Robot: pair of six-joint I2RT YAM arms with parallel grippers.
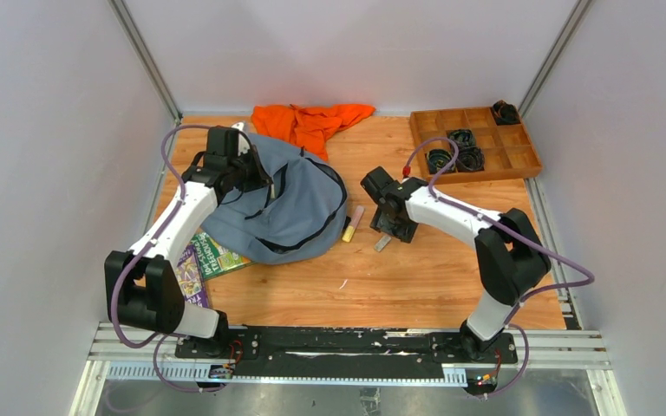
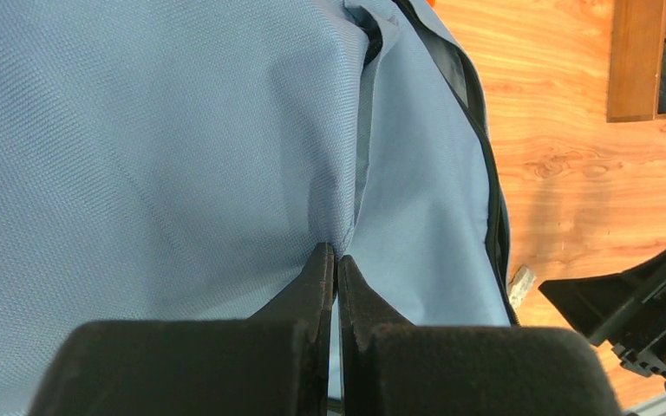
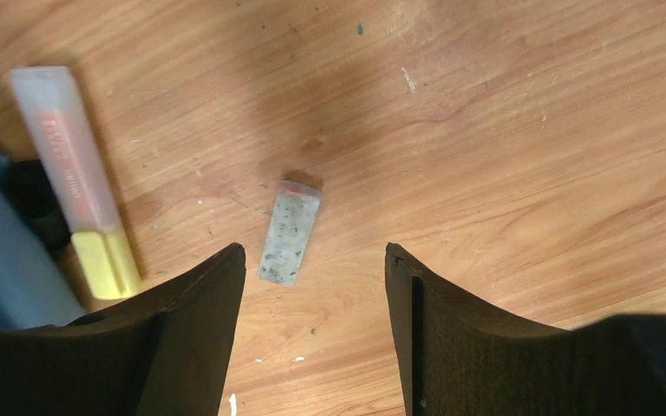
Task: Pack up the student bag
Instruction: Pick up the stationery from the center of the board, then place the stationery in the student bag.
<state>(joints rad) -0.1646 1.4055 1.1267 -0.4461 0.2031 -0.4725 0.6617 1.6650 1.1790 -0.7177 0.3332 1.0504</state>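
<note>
The student bag (image 1: 290, 204), a soft grey-blue backpack with dark zipper lines, lies left of the table's middle and fills the left wrist view (image 2: 139, 156). My left gripper (image 1: 256, 178) (image 2: 336, 251) is shut, pinching a fold of the bag's fabric near its middle, at the edge of an opening. My right gripper (image 1: 390, 234) (image 3: 315, 250) hangs open just above the table to the right of the bag, nothing between its fingers. A small grey eraser (image 3: 290, 232) (image 1: 383, 243) lies just ahead of its fingertips. A pink and yellow highlighter (image 3: 74, 178) (image 1: 352, 223) lies against the bag's right edge.
Two books (image 1: 212, 257) stick out from under the bag's near left side. An orange cloth (image 1: 312, 120) is crumpled at the back wall. A wooden compartment tray (image 1: 533, 160) (image 2: 635, 61) with dark cables stands at the back right.
</note>
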